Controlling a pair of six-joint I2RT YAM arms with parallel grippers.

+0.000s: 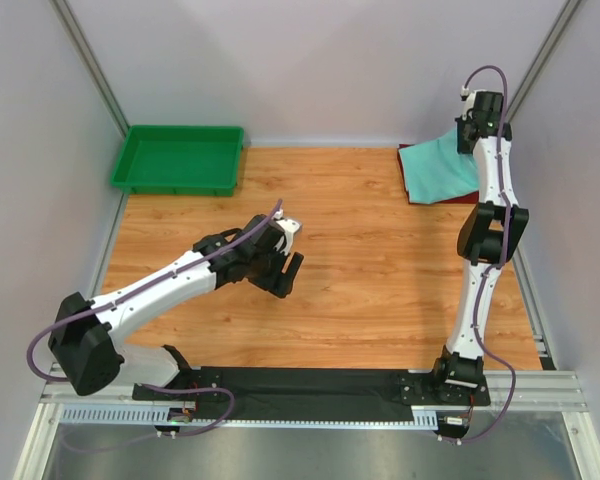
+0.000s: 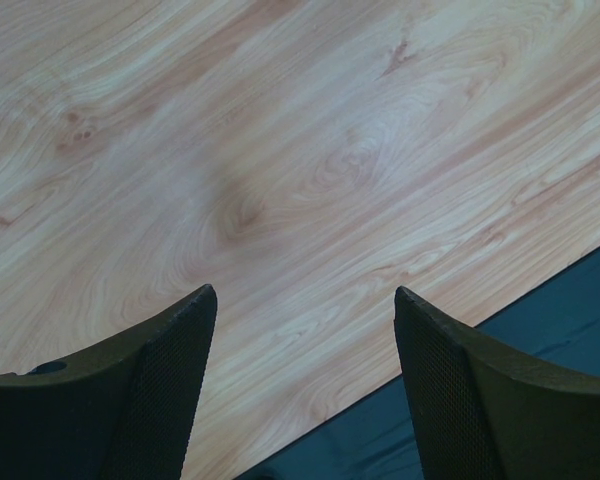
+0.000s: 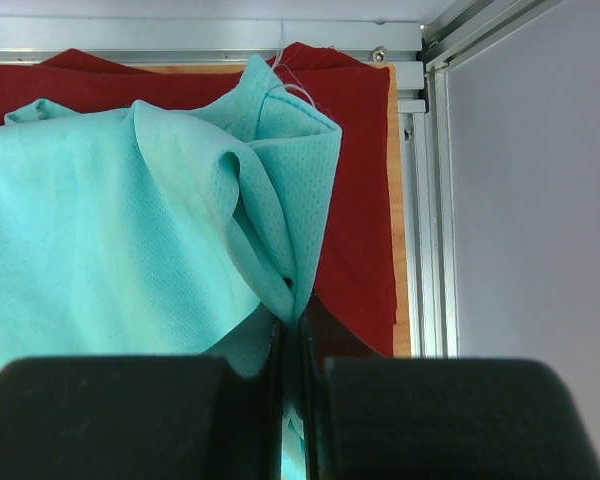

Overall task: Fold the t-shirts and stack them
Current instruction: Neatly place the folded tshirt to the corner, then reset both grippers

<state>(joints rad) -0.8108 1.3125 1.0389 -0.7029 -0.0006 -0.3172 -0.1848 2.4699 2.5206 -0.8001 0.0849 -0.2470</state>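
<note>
The right gripper (image 3: 298,322), at two o'clock on the surface (image 1: 380,290), has its jaws clenched on a bunched fold of the mint t-shirt (image 3: 130,230), which drapes over the dark red t-shirt (image 3: 360,190) lying flat in that far corner. To do this step well, I judge, it should lay the pinched edge down flush with the red shirt's outline and draw out the crumple before letting go. The left gripper (image 1: 285,262) hangs near the centre, jaws released over bare wood; by count there are two t-shirts, two grippers and one green tray (image 1: 130,180) at ten o'clock.
</note>
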